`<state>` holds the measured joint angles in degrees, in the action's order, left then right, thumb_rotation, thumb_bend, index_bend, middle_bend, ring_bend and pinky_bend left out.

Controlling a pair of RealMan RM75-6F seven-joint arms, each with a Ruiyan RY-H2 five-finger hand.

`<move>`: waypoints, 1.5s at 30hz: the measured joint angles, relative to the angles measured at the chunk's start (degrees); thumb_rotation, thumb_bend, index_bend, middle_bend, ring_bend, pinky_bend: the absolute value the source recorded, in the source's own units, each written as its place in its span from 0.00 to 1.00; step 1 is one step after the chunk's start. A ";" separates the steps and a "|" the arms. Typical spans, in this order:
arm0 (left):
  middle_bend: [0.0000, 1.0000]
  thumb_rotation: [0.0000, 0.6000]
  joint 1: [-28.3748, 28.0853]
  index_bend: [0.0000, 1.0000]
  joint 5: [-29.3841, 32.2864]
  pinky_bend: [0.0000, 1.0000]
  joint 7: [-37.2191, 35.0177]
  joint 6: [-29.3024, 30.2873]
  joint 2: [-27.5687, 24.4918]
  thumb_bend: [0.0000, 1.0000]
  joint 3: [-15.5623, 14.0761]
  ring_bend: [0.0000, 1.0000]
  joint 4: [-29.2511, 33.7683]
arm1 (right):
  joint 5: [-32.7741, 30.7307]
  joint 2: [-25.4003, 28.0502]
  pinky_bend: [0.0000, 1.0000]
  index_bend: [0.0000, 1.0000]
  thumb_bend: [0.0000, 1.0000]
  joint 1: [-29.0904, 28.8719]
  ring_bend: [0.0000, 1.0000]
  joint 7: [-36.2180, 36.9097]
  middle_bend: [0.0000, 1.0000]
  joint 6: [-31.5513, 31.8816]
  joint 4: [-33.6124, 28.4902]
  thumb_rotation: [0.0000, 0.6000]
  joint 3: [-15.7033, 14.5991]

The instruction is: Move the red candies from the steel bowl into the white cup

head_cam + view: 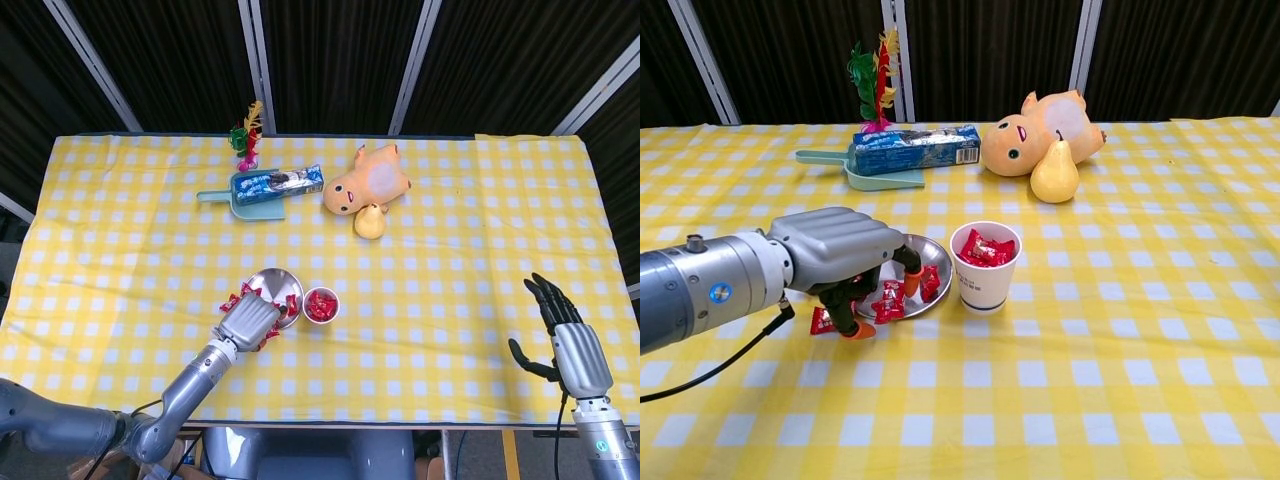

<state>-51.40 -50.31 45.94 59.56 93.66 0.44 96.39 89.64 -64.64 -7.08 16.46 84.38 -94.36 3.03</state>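
The steel bowl [924,254] [278,284] sits left of the white cup [984,282] [321,306], which holds several red candies [986,248]. Some candies lie in the bowl and another [888,301] on its near rim. Another lies on the cloth to the left. My left hand [838,252] [250,320] hovers low over the bowl's near-left edge, its orange fingertips [912,286] spread on either side of the rim candy, with no grip showing. My right hand [566,340] stays open at the table's near right edge.
At the back lie a green dustpan [845,169] with a blue packet [917,147], a plush toy [1040,132], a yellow pear [1054,175] and a feather toy [873,85]. Yellow checked cloth [1120,330] covers the table.
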 measured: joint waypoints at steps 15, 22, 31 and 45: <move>0.96 1.00 0.97 0.62 -0.57 0.99 -1.20 0.55 1.73 0.34 0.33 1.00 -1.46 | -0.24 -0.06 0.12 0.00 0.42 0.14 0.00 -0.37 0.00 0.26 -0.05 1.00 0.15; 0.96 1.00 1.80 0.62 -2.69 0.99 -2.96 2.06 -1.34 0.34 1.52 1.00 2.09 | -0.05 -0.07 0.12 0.00 0.42 0.18 0.00 -0.54 0.00 0.38 0.00 1.00 0.12; 0.96 1.00 0.72 0.61 -3.81 0.99 -3.98 2.91 -5.05 0.34 6.31 1.00 7.18 | 0.05 -0.23 0.12 0.00 0.42 0.01 0.00 -0.65 0.00 0.14 -0.23 1.00 0.12; 0.94 1.00 -10.59 0.55 8.71 0.99 3.41 -0.41 5.52 0.34 13.87 1.00 -0.29 | -0.23 -0.13 0.12 0.00 0.42 -0.26 0.00 0.65 0.00 -0.31 -0.15 1.00 0.30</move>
<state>-61.99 -41.60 49.35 59.14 99.18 14.31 96.10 89.41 -64.77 -7.34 17.11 84.07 -94.51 3.33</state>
